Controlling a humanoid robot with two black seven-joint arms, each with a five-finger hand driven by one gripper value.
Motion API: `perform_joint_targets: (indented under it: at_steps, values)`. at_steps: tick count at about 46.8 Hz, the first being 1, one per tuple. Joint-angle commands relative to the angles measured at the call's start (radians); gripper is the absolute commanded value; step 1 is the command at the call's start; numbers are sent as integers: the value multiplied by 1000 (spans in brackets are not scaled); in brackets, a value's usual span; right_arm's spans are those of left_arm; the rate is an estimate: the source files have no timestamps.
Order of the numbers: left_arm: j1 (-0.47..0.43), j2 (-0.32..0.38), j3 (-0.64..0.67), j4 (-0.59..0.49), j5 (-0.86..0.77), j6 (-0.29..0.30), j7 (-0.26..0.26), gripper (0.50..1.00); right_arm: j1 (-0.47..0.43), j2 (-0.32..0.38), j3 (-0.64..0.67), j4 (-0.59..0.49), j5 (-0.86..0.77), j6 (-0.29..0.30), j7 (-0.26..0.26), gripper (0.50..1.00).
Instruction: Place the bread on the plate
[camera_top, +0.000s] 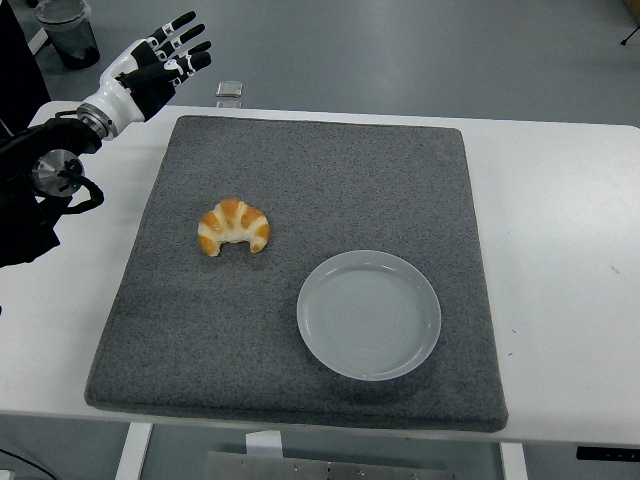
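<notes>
A round, pale grey-white plate (368, 314) sits bare at about 5 o'clock on the dark grey felt mat (330, 180) that covers most of the white table (560, 230), apparently set there as the target for the task. Up and to its left, at roughly 9 o'clock on the mat and clear of the plate, lies the golden-brown crescent croissant (233, 226), its horns pointing toward the near edge; nothing touches it, so the pick-up has not begun. Farther back, at 11 o'clock beyond the mat's far-left corner, the robot's black-and-white left hand (158, 62) hovers above the table edge, palm angled forward, fingers (182, 21) spread apart and holding nothing, likely poised to reach in. A small clear object (229, 92) rests at the table's far edge.
</notes>
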Motion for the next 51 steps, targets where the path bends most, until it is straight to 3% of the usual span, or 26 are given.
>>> perform_joint_targets:
  at_steps: [1,51]
  values:
    - [0,0,1,1,0,-1,-2,990,-1,0,0,0,0,0,0,932]
    - [0,2,3,9,9,8,-15,990,-1,0,-2,0,0,0,0,930]
